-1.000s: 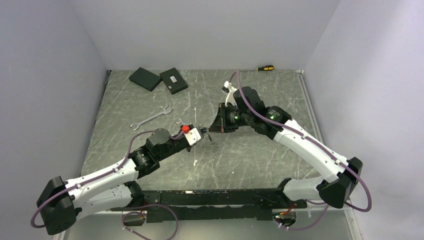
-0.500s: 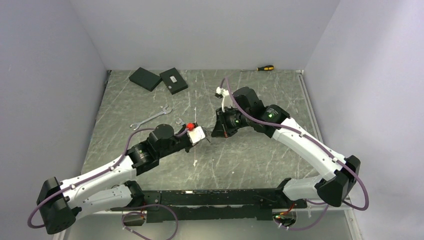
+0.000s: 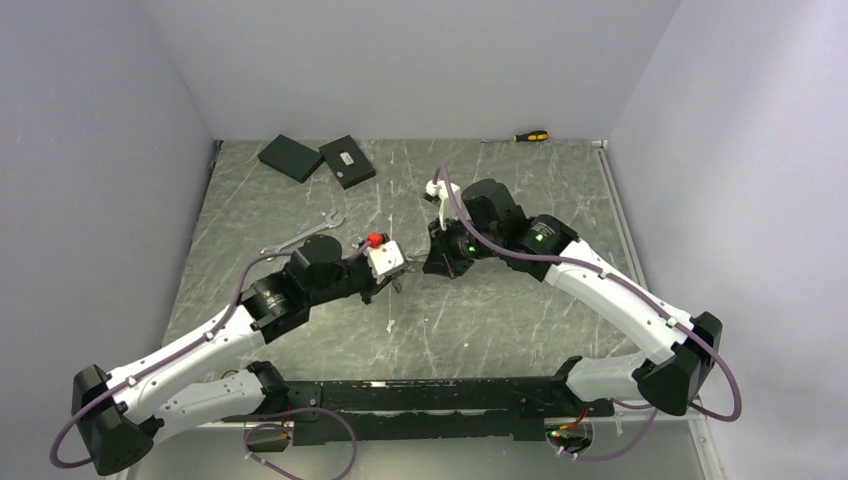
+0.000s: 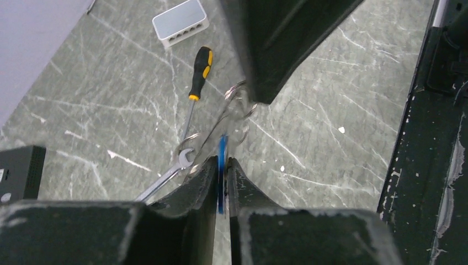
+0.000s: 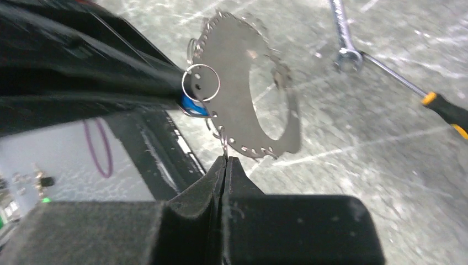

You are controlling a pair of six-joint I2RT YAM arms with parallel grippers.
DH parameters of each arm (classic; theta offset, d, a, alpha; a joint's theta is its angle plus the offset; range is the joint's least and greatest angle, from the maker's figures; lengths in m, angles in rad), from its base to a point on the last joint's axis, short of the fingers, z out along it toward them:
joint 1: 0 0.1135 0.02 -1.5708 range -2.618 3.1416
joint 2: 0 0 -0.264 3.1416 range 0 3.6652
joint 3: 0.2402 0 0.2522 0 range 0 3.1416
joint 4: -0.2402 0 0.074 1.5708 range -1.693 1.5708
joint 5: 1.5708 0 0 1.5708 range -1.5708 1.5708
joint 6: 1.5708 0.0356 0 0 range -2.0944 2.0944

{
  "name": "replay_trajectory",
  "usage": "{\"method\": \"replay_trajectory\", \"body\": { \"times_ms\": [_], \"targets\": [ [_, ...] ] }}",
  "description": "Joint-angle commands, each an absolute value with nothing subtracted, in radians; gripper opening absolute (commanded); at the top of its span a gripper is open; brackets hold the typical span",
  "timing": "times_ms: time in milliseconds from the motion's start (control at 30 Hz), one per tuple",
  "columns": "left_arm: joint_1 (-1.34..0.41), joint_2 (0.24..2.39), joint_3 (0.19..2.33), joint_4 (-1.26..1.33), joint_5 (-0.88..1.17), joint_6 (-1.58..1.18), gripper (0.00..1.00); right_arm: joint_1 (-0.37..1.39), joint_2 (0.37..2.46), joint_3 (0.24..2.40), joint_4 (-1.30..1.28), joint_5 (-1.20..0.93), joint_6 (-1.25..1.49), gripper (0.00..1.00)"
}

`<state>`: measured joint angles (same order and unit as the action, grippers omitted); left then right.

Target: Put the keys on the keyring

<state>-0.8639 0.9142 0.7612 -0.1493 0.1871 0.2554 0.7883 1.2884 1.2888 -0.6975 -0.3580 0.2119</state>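
My left gripper point(image 3: 393, 270) and right gripper point(image 3: 437, 262) meet tip to tip above mid-table. The left gripper point(image 4: 222, 161) is starting to open around a thin blue tab point(image 4: 222, 152). The right gripper point(image 5: 226, 158) is shut on the thin wire of the keyring point(image 5: 223, 144), which also shows as wire loops in the left wrist view point(image 4: 238, 107). A flat grey toothed plate with a big hole point(image 5: 232, 61) hangs there, beside a small ring point(image 5: 200, 83). One silver spanner point(image 3: 300, 237) lies flat on the table left of the grippers. A spanner also shows in both wrist views point(image 4: 165, 175) point(image 5: 343, 33). A second spanner lies partly under the grippers.
A yellow-and-black screwdriver point(image 3: 530, 135) lies at the back edge. One also shows next to the spanner in the wrist views point(image 4: 200, 65) point(image 5: 441, 107). Two black boxes point(image 3: 318, 160) sit at the back left. A white box point(image 4: 180, 22) lies beyond the screwdriver.
The left wrist has rolled and moved slightly away from the bases. The right wrist has swung a little to the left. The left gripper is starting to open, the right stays shut, and both stay tip to tip.
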Motion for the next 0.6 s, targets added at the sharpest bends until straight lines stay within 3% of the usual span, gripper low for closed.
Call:
{"method": "replay_trajectory", "body": {
  "times_ms": [0,100,200,267,567],
  "targets": [
    [-0.821,0.899,0.875,-0.280,0.263,0.229,0.22,0.779,1.236,1.246,-0.714,-0.190,0.158,0.00],
    [-0.817,0.884,0.912,-0.347,0.329,0.233,0.25,0.780,1.280,1.289,-0.736,-0.172,0.134,0.00],
    [-0.813,0.885,0.938,-0.380,0.346,0.212,0.17,0.782,1.314,1.318,-0.748,-0.171,0.112,0.00],
    [-0.813,0.897,0.962,-0.411,0.354,0.205,0.17,0.781,1.323,1.326,-0.739,-0.170,0.113,0.00],
    [-0.813,0.835,0.798,-0.245,0.375,0.180,0.60,0.776,1.370,1.412,-0.758,-0.197,0.196,0.00]
  ]
}}
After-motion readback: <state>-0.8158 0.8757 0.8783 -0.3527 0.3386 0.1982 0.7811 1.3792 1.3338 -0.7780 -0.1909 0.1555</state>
